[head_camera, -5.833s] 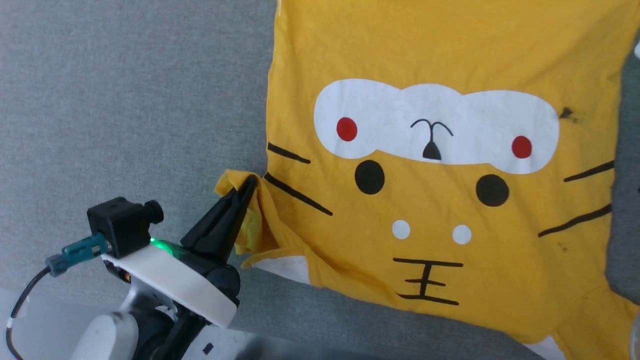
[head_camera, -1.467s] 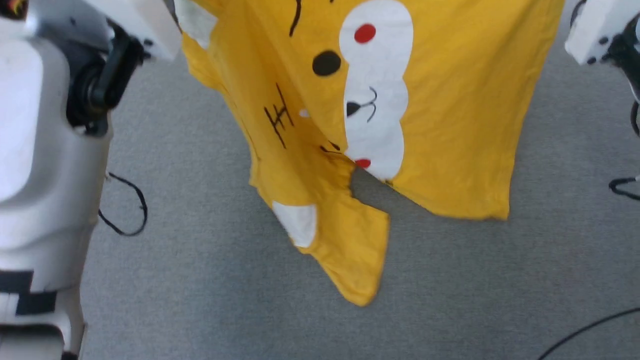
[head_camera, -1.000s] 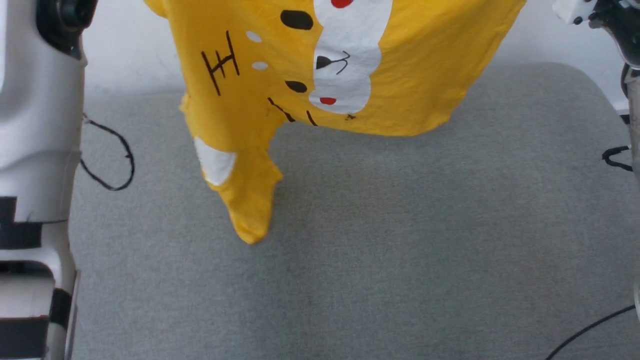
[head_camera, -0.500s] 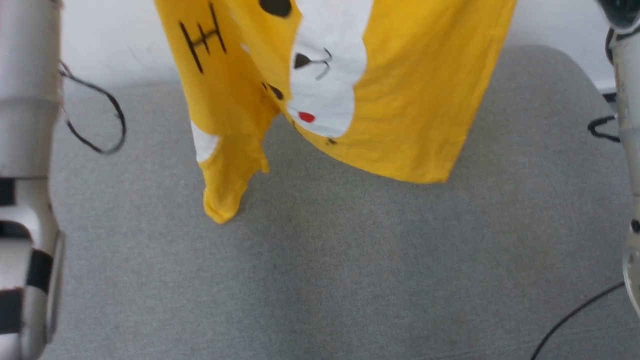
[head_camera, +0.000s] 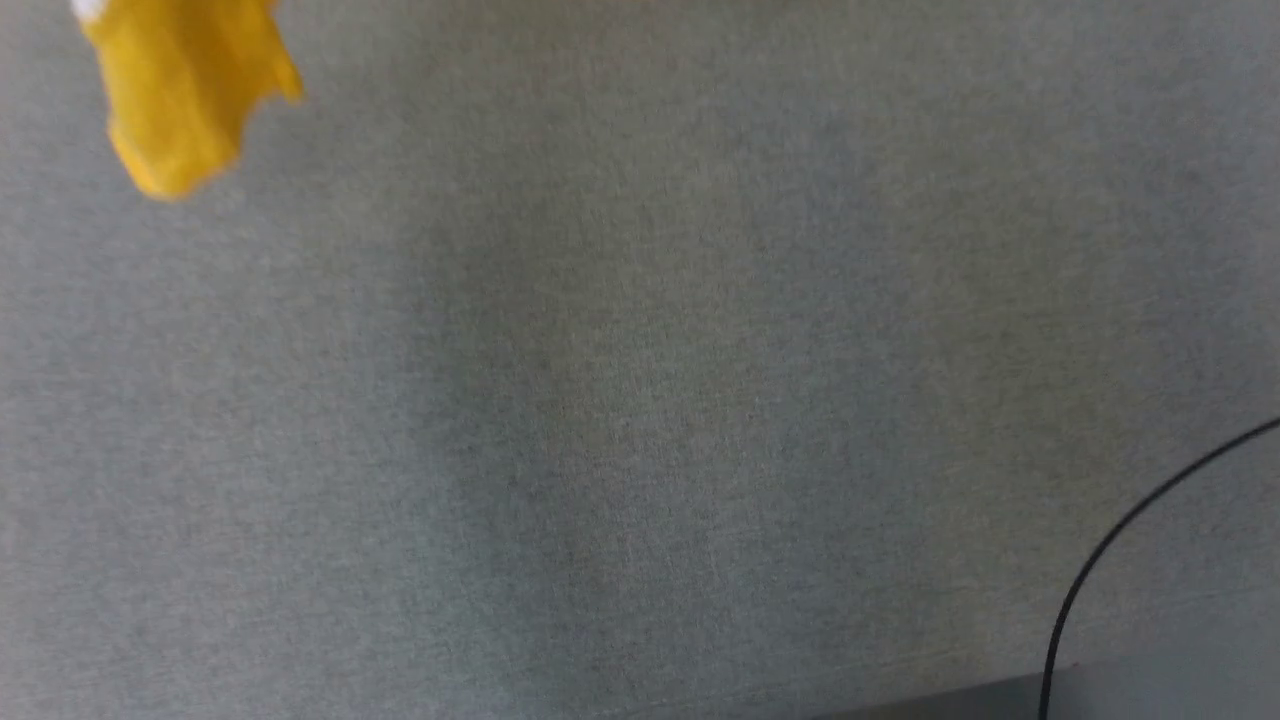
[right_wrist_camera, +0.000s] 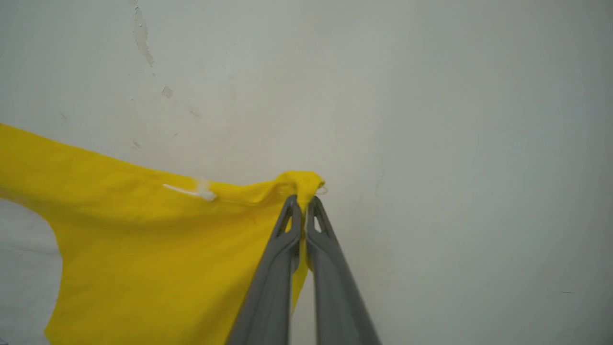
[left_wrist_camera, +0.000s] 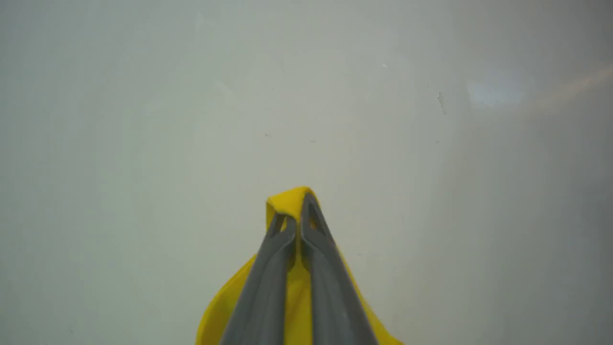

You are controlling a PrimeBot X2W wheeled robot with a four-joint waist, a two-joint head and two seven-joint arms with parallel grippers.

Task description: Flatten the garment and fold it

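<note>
1. Currently, the left gripper (left_wrist_camera: 298, 208), with its two long dark-grey fingers, is clamped shut on a fold of the bright yellow cotton T-shirt (left_wrist_camera: 286, 199). The cloth pokes out just past the fingertips and spreads to both sides of the fingers lower down.
2. The right gripper (right_wrist_camera: 302, 201) is likewise closed, pinching a bunched corner of the same T-shirt. From that pinch a hemmed edge runs off to the left of the right wrist view.
3. A short white thread (right_wrist_camera: 191, 191) lies on that hemmed edge, near the pinch. Whether it is a stitch or a tag cannot be told.
4. A white printed patch (right_wrist_camera: 24, 268) on the T-shirt shows at the lower left of the right wrist view, well apart from the fingers.
5. A pale wall (left_wrist_camera: 191, 96) stands behind each gripper and the held cloth. In the right wrist view, flaked paint marks (right_wrist_camera: 141, 33) show on it at the upper left.
6. In the head view, a blurred yellow tip of the T-shirt hangs at the far left, over a grey woven fabric surface (head_camera: 640, 400). Whether the tip touches the surface cannot be told.
7. A thin black cable (head_camera: 1110, 530) curves across the near right corner of the surface, well apart from the yellow tip.
8. A smoother grey strip (head_camera: 1150, 690) borders the surface at the near right edge, and the cable crosses it.
</note>
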